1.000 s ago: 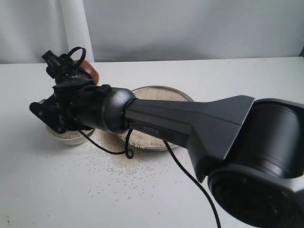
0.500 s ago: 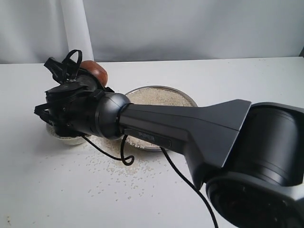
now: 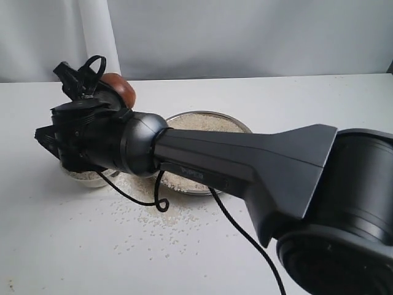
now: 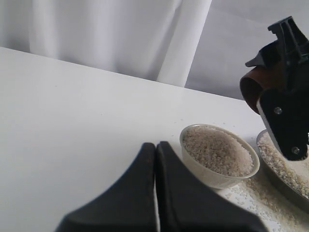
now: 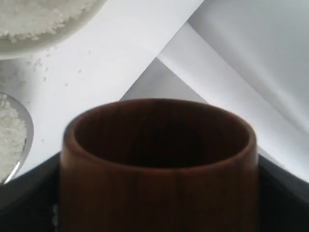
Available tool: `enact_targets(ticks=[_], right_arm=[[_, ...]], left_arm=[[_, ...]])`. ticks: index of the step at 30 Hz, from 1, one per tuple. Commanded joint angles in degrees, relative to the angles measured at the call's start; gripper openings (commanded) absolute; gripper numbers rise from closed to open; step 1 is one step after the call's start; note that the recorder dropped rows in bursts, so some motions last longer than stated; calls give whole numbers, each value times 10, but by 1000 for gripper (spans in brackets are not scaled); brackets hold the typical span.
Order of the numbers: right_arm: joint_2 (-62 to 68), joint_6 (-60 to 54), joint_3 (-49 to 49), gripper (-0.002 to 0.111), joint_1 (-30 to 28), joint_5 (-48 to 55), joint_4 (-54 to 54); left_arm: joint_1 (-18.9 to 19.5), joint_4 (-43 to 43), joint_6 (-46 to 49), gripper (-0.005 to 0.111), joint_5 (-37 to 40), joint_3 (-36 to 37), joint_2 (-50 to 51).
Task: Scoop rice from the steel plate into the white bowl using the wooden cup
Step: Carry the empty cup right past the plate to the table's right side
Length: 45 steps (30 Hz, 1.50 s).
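Two metal claws in view. The right gripper point(image 5: 159, 212) clamped wide around a glossy, barrel-shaped wooden cup point(image 3: 121, 90), tilted, dark inside, at upper left of the exterior view. Lower in frame, a small smooth white bowl point(image 4: 202, 172) heaped with grainy rice point(image 4: 218, 152); a shiny round steel plate point(image 3: 241, 126) just beside it. The left gripper point(image 4: 155, 193) pressed together, empty.
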Motion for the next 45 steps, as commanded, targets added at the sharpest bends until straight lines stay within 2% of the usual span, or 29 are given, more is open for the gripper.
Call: enact_targets(ticks=[1,5,9,16,23,29,40,45], right_arm=[[-42,103,-5,0,-7,8,55],[-125,113,-5,0,-57,8,298],[-193,113,-4,0,-119,24,461],[-241,110,10,0,-160,68,519],[-312,110,113,0,-202,48,552],[-409,110,290,0,-262,-92,616],[-525,105,661,0,-411,-451,745],[-526,153,775,0,-427,-607,752]], left_arm=[[-3,-1,-2,0,-4,-1,-1],[-3,-1,-2,0,-4,-1,-1],[-3,-1,-2,0,-4,-1,-1],[-3,-1,-2,0,-4,-1,-1],[-3,-1,-2,0,-4,-1,-1],[-3,-1,-2,0,-4,-1,-1],[-3,-1,-2,0,-4,-1,-1],[-3,-1,-2,0,-4,-1,-1]])
